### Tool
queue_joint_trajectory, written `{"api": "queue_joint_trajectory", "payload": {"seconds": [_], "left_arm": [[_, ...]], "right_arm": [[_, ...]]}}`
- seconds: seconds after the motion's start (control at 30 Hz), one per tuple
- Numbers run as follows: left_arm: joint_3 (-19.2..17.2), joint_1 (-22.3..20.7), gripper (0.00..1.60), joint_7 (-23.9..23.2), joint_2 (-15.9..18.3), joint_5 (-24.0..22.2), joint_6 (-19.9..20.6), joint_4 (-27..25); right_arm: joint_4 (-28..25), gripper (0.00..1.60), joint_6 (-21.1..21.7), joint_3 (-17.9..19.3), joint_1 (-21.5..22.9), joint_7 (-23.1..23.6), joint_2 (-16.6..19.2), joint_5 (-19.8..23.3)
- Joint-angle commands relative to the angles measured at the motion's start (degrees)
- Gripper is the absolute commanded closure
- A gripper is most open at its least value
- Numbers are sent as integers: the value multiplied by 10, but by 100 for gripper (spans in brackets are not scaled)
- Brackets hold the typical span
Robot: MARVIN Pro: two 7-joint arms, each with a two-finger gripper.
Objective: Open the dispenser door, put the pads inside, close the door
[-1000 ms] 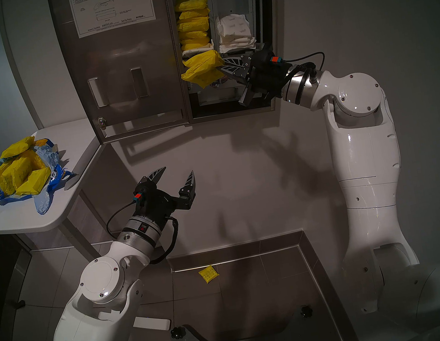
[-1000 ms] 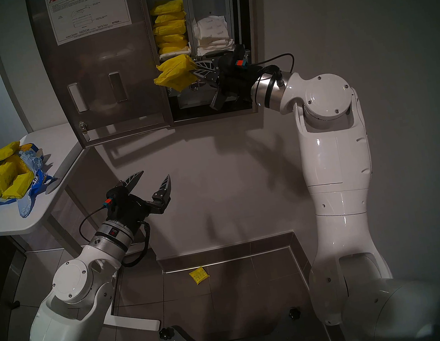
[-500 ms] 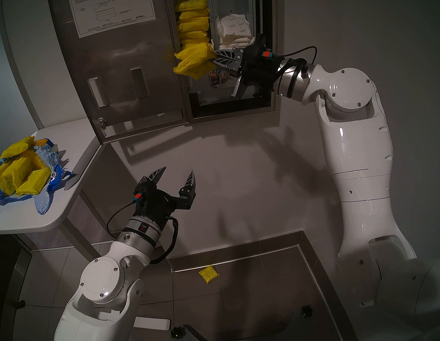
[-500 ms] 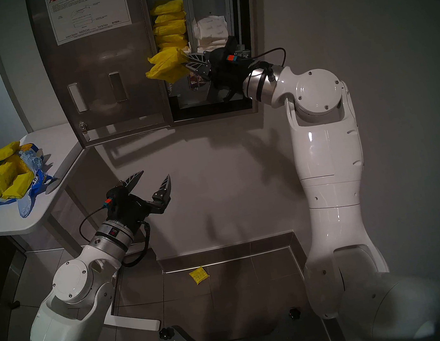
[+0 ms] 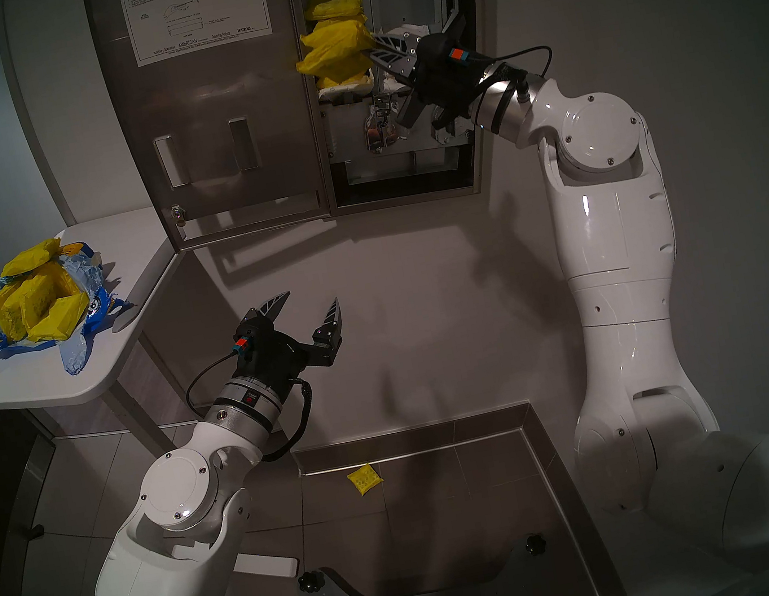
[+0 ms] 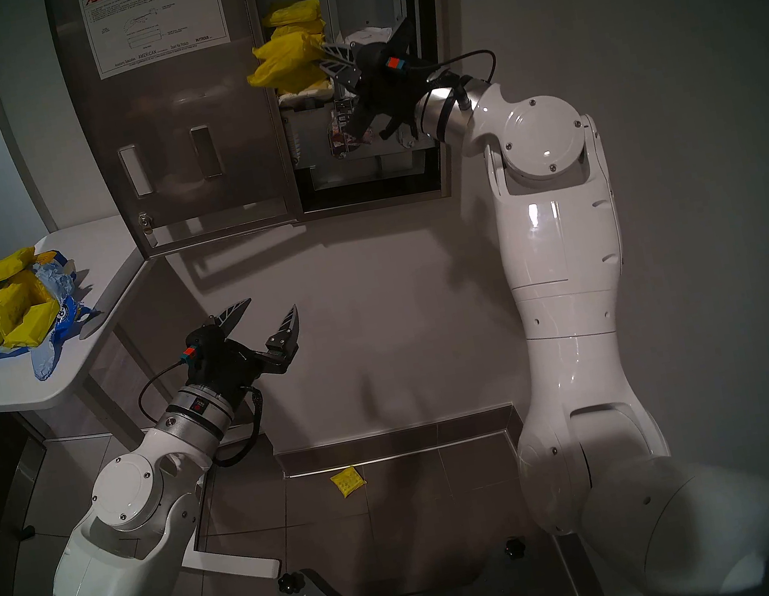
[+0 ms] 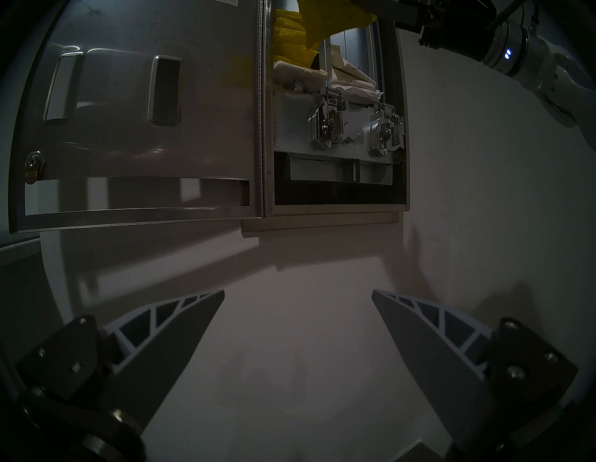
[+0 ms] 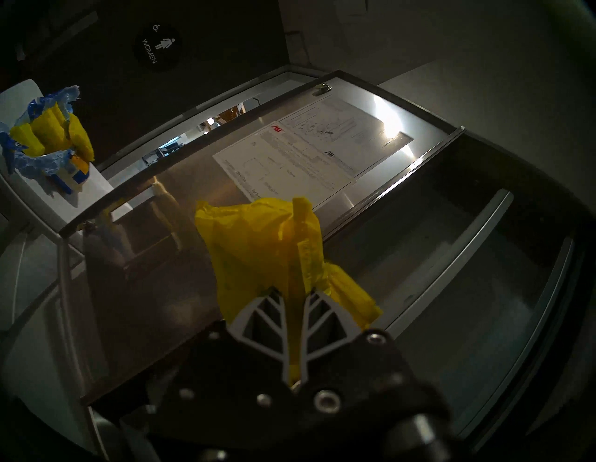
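Holding pads (image 5: 334, 52) clamped in my right hand (image 5: 377, 52) at the open dispenser's left column | door (image 5: 210, 116) swung wide | light, soft, crinkly wrappers, pinched by an edge | left hand (image 5: 311, 310) spread, empty

My right gripper (image 5: 374, 52) is raised high, arm bent at the elbow, its fingers (image 8: 274, 319) pinched tight together. My left gripper (image 5: 310, 305) hangs low and level, its fingers (image 7: 180, 326) spread wide with nothing between them.

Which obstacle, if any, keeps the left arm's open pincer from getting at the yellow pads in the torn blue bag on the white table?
Probably the table's edge: left pincer is open and empty, but low, and that edge stands between it and the yellow pads.
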Motion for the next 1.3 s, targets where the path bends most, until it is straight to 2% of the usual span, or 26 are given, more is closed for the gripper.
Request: {"api": "queue_joint_trajectory", "payload": {"seconds": [0.0, 0.57, 0.9, 1.27], "left_arm": [[-6, -10, 0, -1, 0, -1, -6, -16], [-7, -10, 0, -4, -3, 1, -5, -16], [-8, -9, 0, -5, -5, 2, -5, -16], [-10, -9, 0, -7, -7, 3, -5, -17]], "right_arm": [[12, 160, -32, -4, 64, -48, -17, -18], [75, 160, -105, -13, 108, -152, -45, -80], [94, 160, -126, -11, 114, -200, -55, -111], [111, 160, -151, -16, 117, -224, -55, -145]]}}
